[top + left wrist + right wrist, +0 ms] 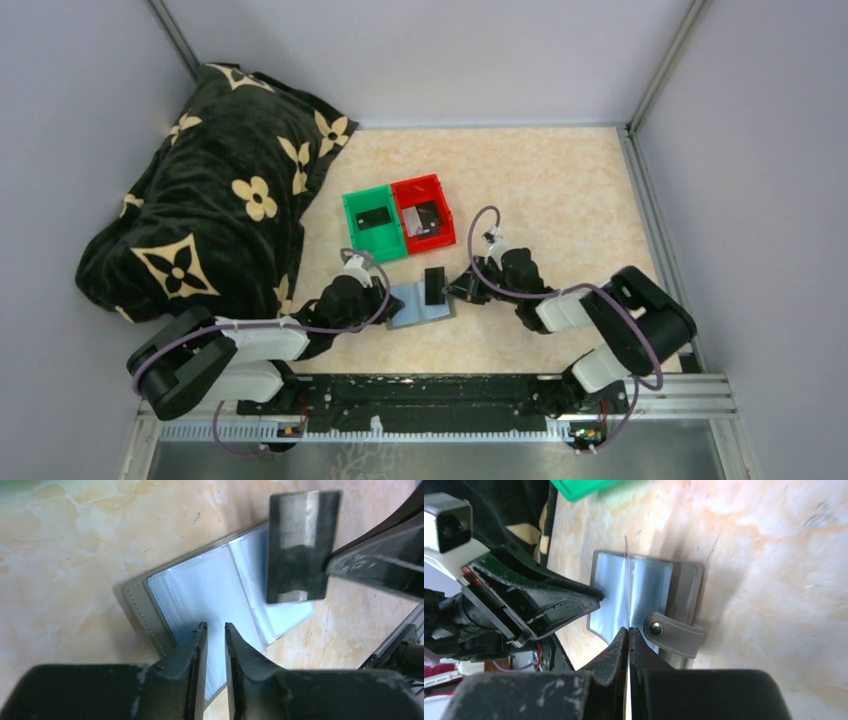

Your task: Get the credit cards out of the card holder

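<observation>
The grey card holder (425,308) lies spread open on the table, its clear sleeves (210,590) facing up and its snap strap (674,632) on the right side. My right gripper (453,288) is shut on one dark credit card (302,547), which it holds on edge just above the holder; in the right wrist view this credit card (627,580) shows only as a thin line running into the gripper (629,630). My left gripper (216,627) hovers over the holder's left sleeves, its jaws a narrow gap apart with nothing between them.
A green bin (358,238) and a red bin (437,187) stand side by side behind the holder, each with a dark card inside. A black blanket with cream flowers (210,200) fills the back left. Grey walls close in the table.
</observation>
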`<state>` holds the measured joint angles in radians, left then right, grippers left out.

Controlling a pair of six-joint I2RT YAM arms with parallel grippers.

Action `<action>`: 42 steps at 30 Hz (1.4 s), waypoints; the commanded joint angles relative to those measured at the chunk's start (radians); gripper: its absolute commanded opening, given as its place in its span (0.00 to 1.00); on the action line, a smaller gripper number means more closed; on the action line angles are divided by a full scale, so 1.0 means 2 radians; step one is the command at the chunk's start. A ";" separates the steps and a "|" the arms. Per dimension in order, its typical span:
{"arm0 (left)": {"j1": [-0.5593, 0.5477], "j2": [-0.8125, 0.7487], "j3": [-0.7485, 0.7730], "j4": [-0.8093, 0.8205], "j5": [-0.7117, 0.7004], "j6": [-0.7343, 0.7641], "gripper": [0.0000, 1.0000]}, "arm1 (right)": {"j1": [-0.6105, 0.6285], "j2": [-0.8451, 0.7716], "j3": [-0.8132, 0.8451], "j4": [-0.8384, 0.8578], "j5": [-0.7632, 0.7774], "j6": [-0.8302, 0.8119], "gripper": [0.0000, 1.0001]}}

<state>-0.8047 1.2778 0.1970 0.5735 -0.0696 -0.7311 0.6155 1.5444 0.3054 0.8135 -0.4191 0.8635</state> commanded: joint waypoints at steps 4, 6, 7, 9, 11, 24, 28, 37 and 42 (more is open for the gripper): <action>0.002 -0.036 0.002 -0.046 -0.012 0.023 0.39 | -0.017 -0.126 0.031 -0.148 0.032 -0.086 0.00; 0.002 -0.043 0.003 -0.044 -0.006 0.023 0.47 | -0.023 -0.143 0.040 -0.171 0.037 -0.096 0.00; 0.002 -0.048 0.002 -0.042 0.000 0.023 0.52 | -0.026 -0.149 0.045 -0.181 0.036 -0.101 0.00; 0.002 -0.061 -0.001 -0.030 0.016 0.027 0.57 | -0.034 -0.155 0.054 -0.191 0.021 -0.106 0.00; 0.002 -0.079 -0.005 -0.010 0.035 0.033 0.57 | -0.035 -0.158 0.063 -0.193 0.000 -0.104 0.00; 0.002 -0.102 -0.028 0.156 0.168 0.045 0.37 | -0.026 -0.181 0.024 -0.102 -0.098 0.006 0.00; 0.002 -0.085 -0.032 0.185 0.172 0.038 0.39 | -0.019 -0.180 0.016 -0.073 -0.109 0.021 0.00; 0.002 -0.086 -0.038 0.185 0.143 0.032 0.46 | 0.001 -0.175 0.014 -0.043 -0.114 0.035 0.00; 0.002 -0.092 -0.043 0.183 0.124 0.027 0.47 | 0.005 -0.183 0.015 -0.046 -0.112 0.038 0.00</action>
<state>-0.8043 1.1107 0.1276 0.8982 0.2157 -0.6632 0.6109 1.2087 0.3271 0.6552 -0.6315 0.9295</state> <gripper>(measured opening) 0.464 0.006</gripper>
